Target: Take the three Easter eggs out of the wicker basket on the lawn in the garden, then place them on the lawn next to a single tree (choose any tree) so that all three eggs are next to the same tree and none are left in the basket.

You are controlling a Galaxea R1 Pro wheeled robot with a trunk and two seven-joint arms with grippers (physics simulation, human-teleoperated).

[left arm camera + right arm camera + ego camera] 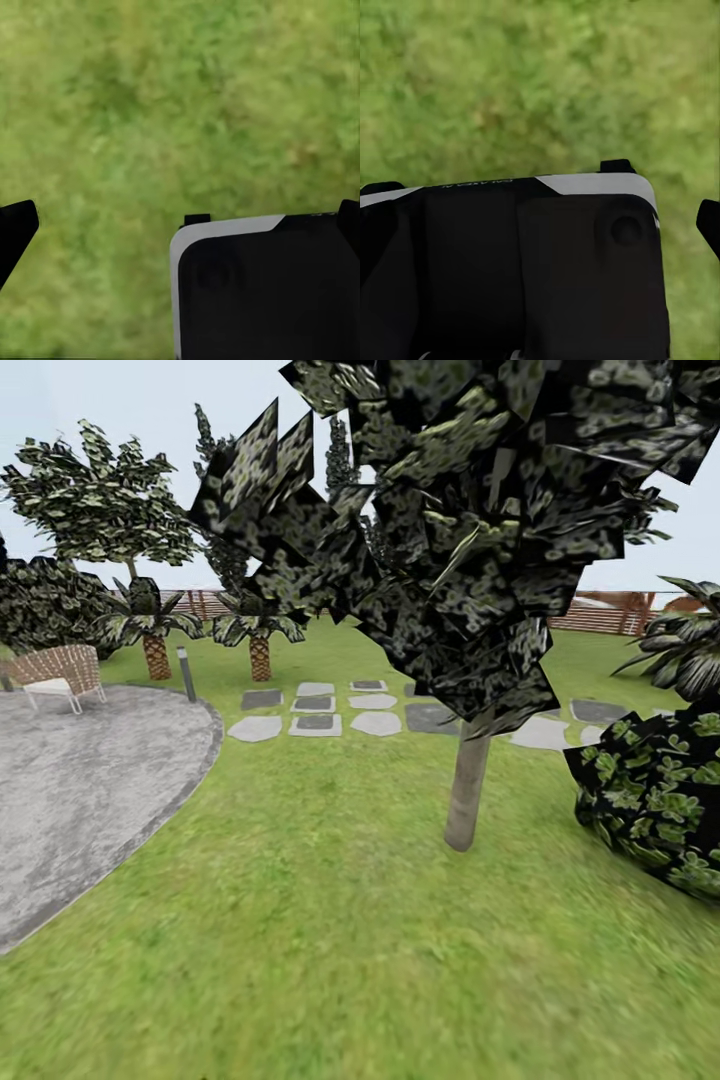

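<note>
Head view: lawn [330,960], wide and green; one tree [468,780] with a bare grey-brown trunk and dark leafy crown, standing in the grass right of centre. Grey paving stones [315,723] behind it; gravel patch [80,780] at left, bearing a wicker chair [62,675]; two short palms [155,630]; dark bush [660,800] at right; slatted fence [600,618] far back.

Left wrist view: grass beneath; black-and-white robot body [262,292]; pincer state cannot be told.

Right wrist view: grass; the same kind of body [532,262]; pincer state cannot be told.

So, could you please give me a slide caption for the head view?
Garden lawn with a grey-trunked tree ahead, stepping stones behind, gravel patio and wicker chair at left.
</note>
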